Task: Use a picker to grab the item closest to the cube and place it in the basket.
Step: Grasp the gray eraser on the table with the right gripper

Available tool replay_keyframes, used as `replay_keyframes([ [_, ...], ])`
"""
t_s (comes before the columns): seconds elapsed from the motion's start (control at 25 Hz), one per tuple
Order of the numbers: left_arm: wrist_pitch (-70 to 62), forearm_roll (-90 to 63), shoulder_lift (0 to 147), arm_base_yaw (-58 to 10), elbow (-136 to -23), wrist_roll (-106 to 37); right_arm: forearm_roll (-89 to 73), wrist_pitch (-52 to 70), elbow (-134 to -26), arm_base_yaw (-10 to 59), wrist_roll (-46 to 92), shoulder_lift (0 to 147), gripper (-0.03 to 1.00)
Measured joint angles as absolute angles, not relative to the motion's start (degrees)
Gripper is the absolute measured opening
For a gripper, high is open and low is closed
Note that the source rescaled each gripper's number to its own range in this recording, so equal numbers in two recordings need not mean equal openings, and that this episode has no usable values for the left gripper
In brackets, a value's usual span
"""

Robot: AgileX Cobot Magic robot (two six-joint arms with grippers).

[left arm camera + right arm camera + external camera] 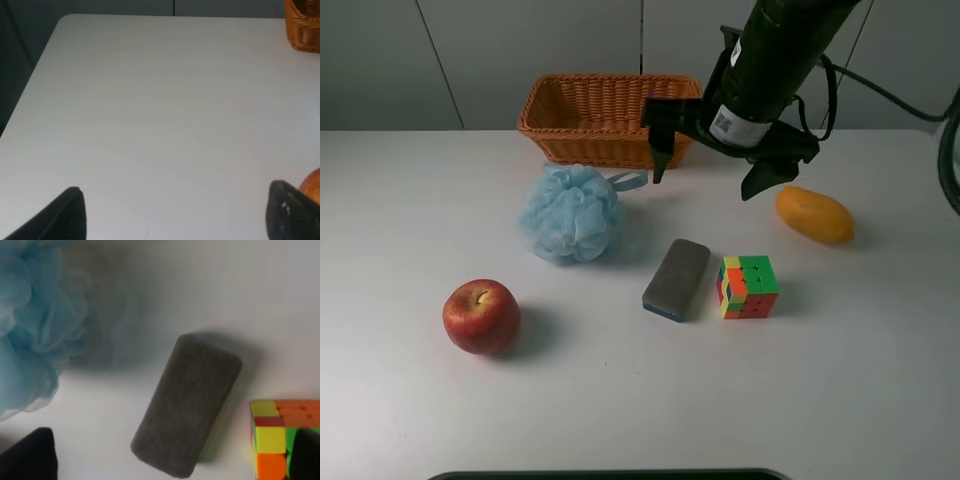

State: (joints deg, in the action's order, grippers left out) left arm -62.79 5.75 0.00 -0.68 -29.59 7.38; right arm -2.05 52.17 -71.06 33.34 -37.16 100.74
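The item, a grey felt block with a blue base (pixel 676 278), lies flat on the white table just left of the multicoloured cube (pixel 748 286). The wicker basket (pixel 548 128) stands at the back. The picker, my right black arm, hangs over the table behind the block; its gripper (pixel 704 186) is open and empty. In the right wrist view the block (pixel 187 405) lies below the open gripper (pixel 167 465), with the cube (pixel 280 435) beside one finger. My left gripper (pixel 175 215) is open and empty over bare table and does not show in the high view.
A fluffy light-blue pouf (pixel 570 212) lies left of the block, in front of the basket. A red apple (pixel 480 316) sits at the front left and an orange mango (pixel 814 214) at the right. A basket corner (pixel 302 25) shows in the left wrist view.
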Motion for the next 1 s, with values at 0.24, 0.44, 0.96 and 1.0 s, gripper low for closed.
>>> replay_keyframes([
  [0.24, -62.8, 5.8, 0.0, -0.7, -29.6, 7.4, -2.5, 48.8, -71.1, 33.6, -37.6, 105.5, 1.00],
  [0.44, -62.8, 5.8, 0.0, -0.7, -29.6, 7.4, -3.3, 48.3, -71.9, 33.6, -37.7, 108.9, 1.00],
  [0.96, -62.8, 5.8, 0.0, -0.7, -29.6, 7.4, -3.7, 49.4, -74.6, 33.6, -36.6, 116.3, 1.00],
  [1.0, -62.8, 5.8, 0.0, -0.7, -29.6, 7.4, -3.7, 49.5, -74.6, 33.6, -36.6, 116.7, 1.00],
])
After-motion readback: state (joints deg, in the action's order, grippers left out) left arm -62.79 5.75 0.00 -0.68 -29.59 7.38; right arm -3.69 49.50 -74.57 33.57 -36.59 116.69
